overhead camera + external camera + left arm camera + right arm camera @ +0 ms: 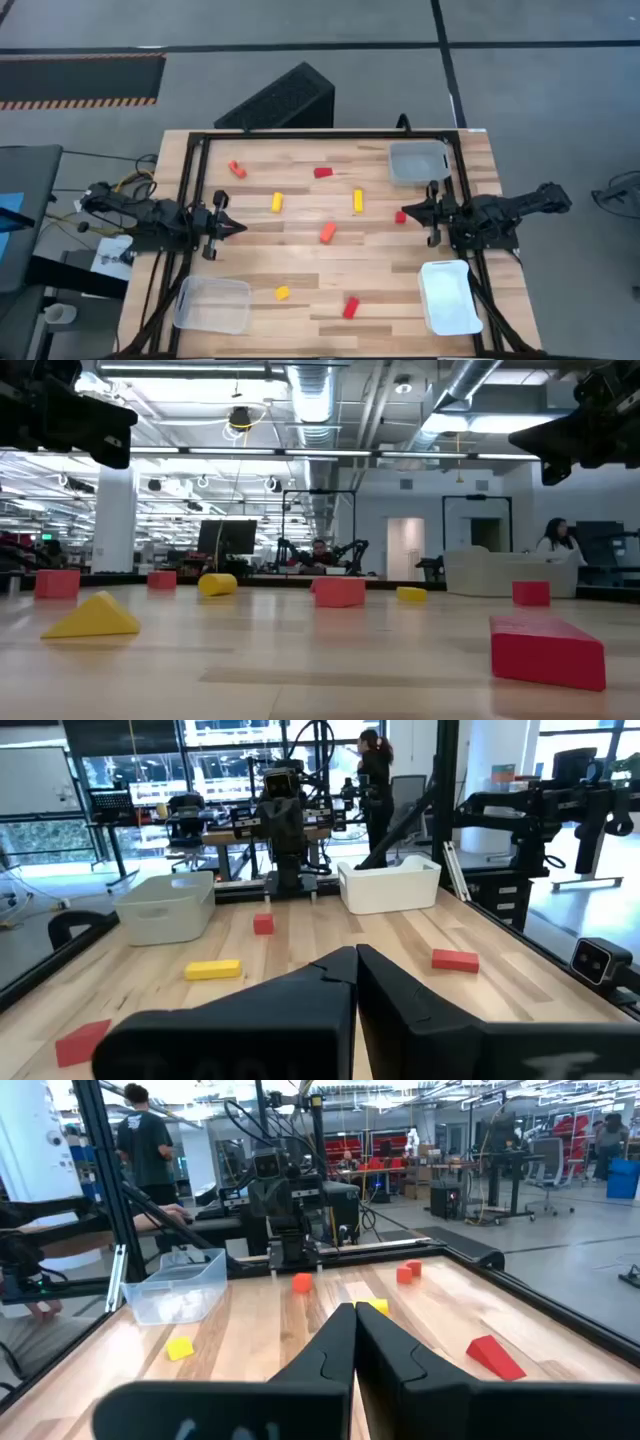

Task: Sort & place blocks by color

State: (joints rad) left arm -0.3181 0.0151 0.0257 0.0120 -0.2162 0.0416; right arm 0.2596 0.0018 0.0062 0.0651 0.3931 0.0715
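On the worktop [300,300] I count eight blocks scattered between my two arms, none in a tray. Taking the high view as a clock face: an orange block [327,232] lies near the centre, yellow blocks [277,202] [357,201] just toward 12, red blocks [322,172] [237,169] farther toward 11 and 12. A small red block [400,217] lies just beside my right tool [407,211] at 3, its fingers together, holding nothing. My left tool [238,227] waits at 9, fingers together too. Trays [212,304] [447,297] [418,163] stand at 7, 5 and 2.
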